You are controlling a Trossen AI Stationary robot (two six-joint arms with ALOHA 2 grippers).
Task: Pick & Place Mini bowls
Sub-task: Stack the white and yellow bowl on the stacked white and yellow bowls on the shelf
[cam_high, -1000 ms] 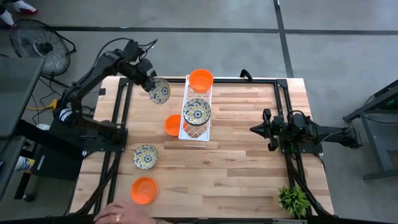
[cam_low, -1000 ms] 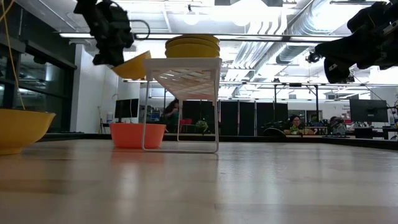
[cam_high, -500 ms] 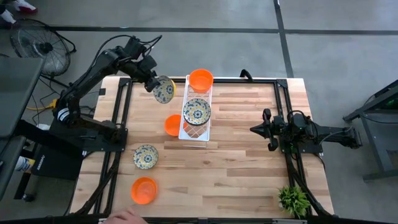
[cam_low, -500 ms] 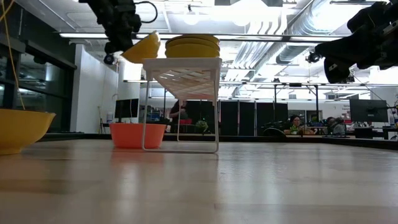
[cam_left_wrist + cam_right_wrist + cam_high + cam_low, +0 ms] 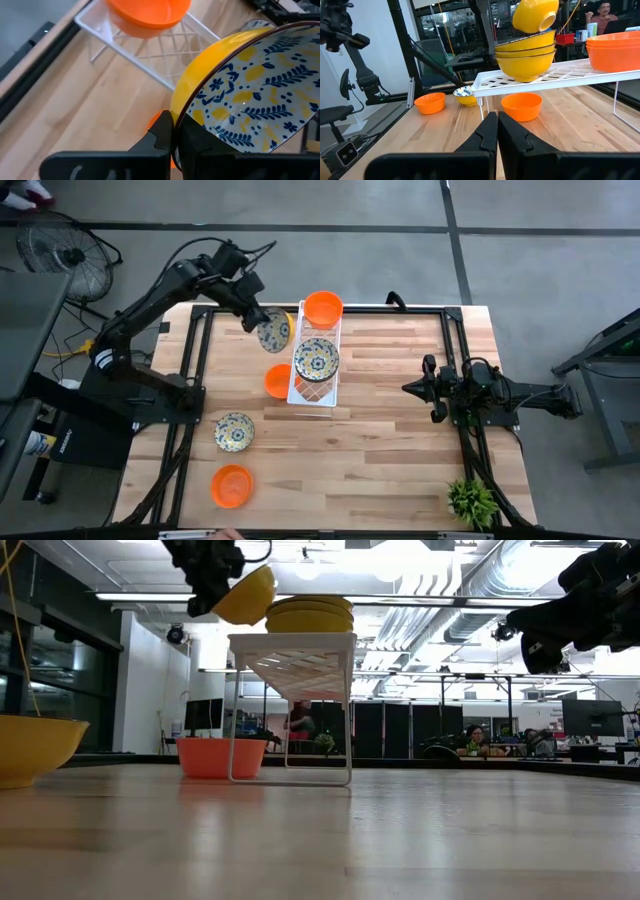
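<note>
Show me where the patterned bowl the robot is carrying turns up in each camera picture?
High view: floral bowl, tilted, just left of the white lattice tray.
Low view: top centre-left, above the tray's edge.
Left wrist view: fills the right side.
Right wrist view: top centre, over the stacked bowls.
Shared landmark: the tray.

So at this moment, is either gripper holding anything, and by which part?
The left gripper is shut on the rim of a floral mini bowl, held tilted in the air beside the white tray. The right gripper is shut and holds nothing.
</note>
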